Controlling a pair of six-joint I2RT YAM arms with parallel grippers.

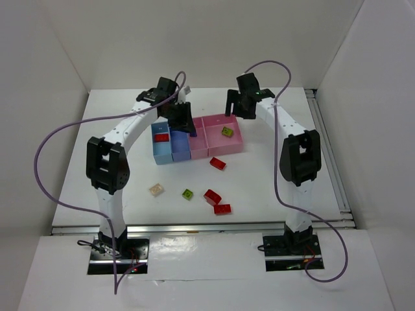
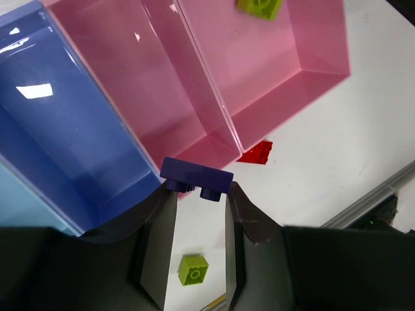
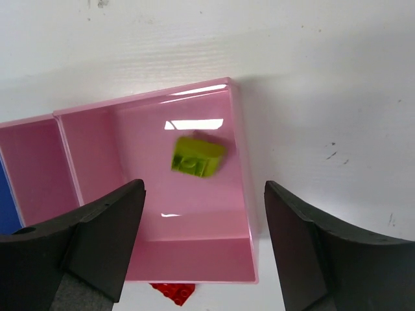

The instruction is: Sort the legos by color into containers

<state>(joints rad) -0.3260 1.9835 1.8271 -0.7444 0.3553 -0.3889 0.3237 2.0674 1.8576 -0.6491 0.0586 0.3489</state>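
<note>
The joined bins lie mid-table: light blue (image 1: 162,152) holding a red lego (image 1: 162,137), darker blue (image 1: 179,150), pink (image 1: 198,144), wider pink (image 1: 224,144) holding a lime lego (image 1: 227,131). My left gripper (image 1: 183,120) is shut on the dark purple lego (image 2: 196,177), above the far half of the darker blue bin (image 2: 71,142) and the pink bin (image 2: 149,84). My right gripper (image 1: 240,103) is open and empty above the wider pink bin (image 3: 243,162) and its lime lego (image 3: 196,155).
Loose on the table in front of the bins are a red lego (image 1: 218,163), two more red ones (image 1: 212,196) (image 1: 222,208), a lime one (image 1: 187,194) and a cream one (image 1: 155,190). White walls enclose the table.
</note>
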